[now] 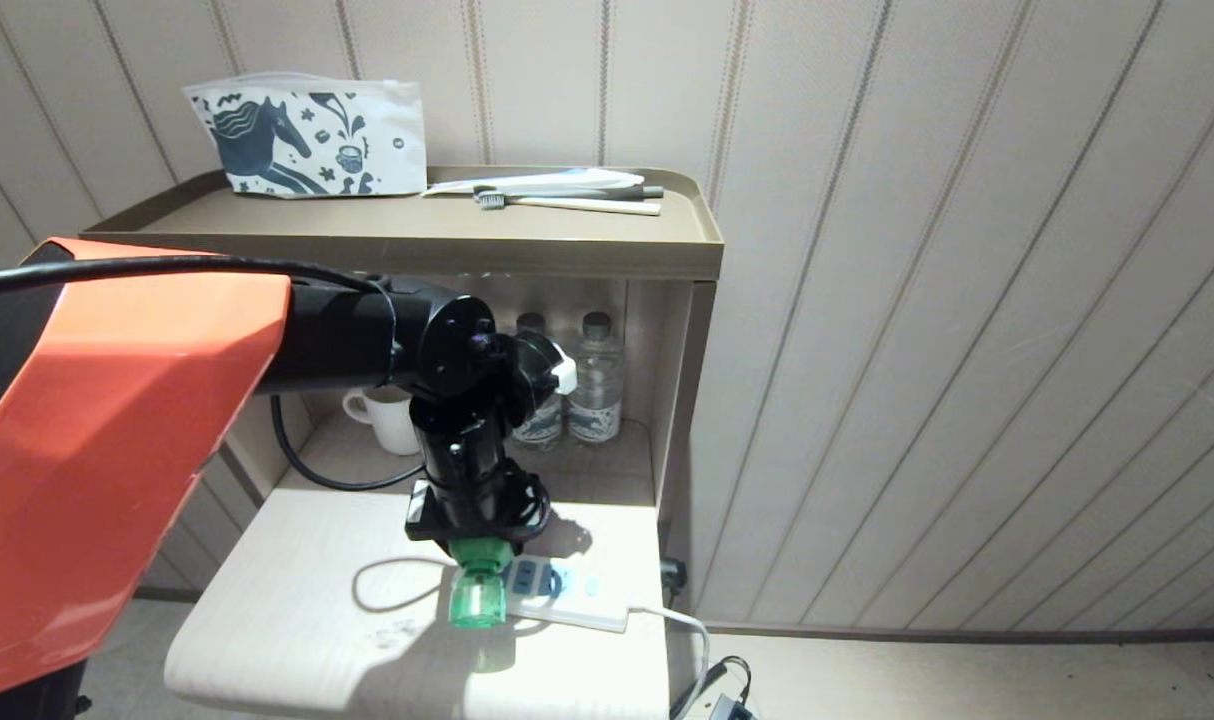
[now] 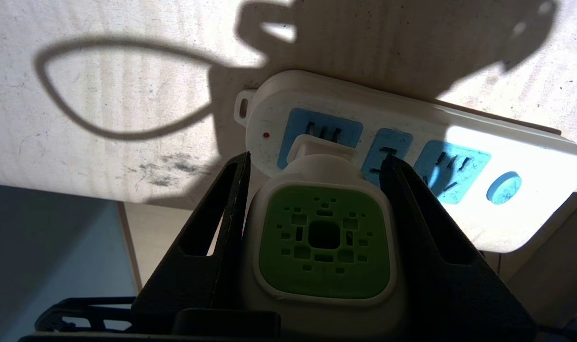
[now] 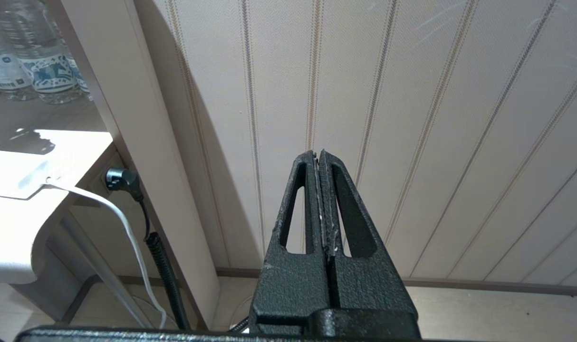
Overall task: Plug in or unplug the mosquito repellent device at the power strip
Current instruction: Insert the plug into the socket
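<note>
Left gripper has its fingers clamped on the repellent plug-in's white cap, right at the end socket of the power strip. Right gripper pinched shut, holding nothing.

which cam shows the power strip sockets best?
Left wrist view: the power strip fills the frame, blue socket faces and button clear. Head view shows it small, partly behind the mosquito repellent device. Right wrist view catches only its corded end.
</note>
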